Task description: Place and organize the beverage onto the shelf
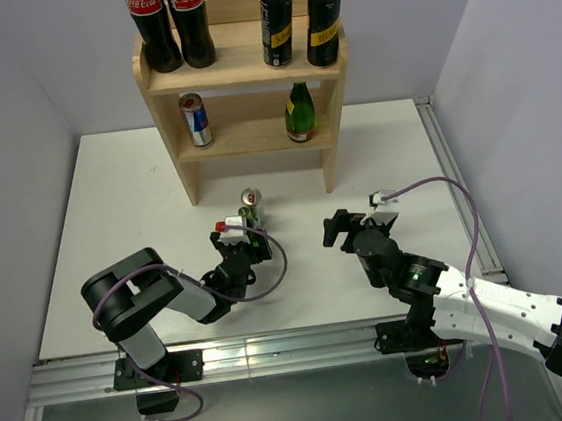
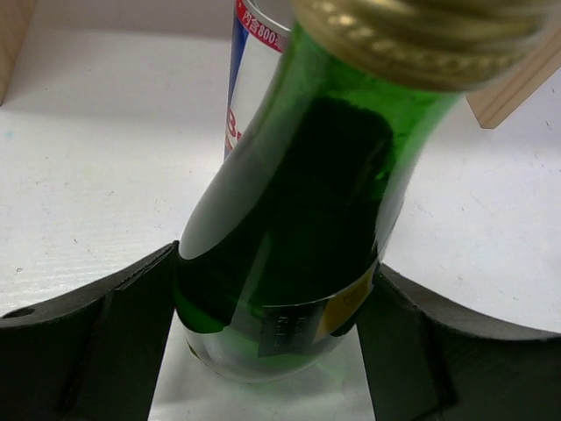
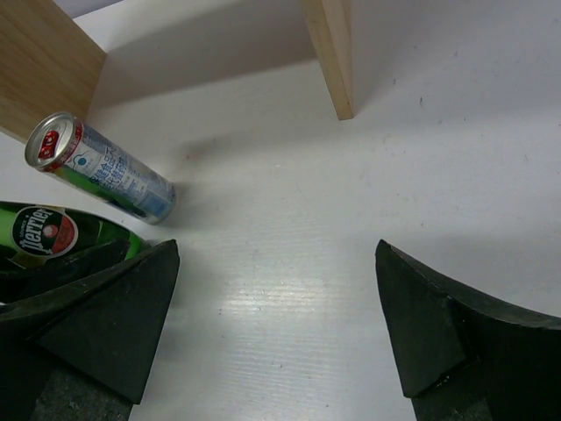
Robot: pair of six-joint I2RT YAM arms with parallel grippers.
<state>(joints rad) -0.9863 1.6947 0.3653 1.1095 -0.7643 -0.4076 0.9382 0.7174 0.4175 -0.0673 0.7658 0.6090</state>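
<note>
Currently | green bottle (image 2: 298, 219) upright on bench (image 1: 110, 208) before shelf (image 1: 241, 69), beside can (image 2: 254, 61) | left gripper (image 2: 276, 281) closing on its lower body | right gripper (image 3: 276, 263) wide open, empty | likely glass: heavy, slick, breakable; grip low.

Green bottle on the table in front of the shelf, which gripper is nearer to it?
Left. The left gripper has its jaws closing on both sides of the green bottle. The right gripper sits apart to the bottle's right, jaws open and empty.
</note>
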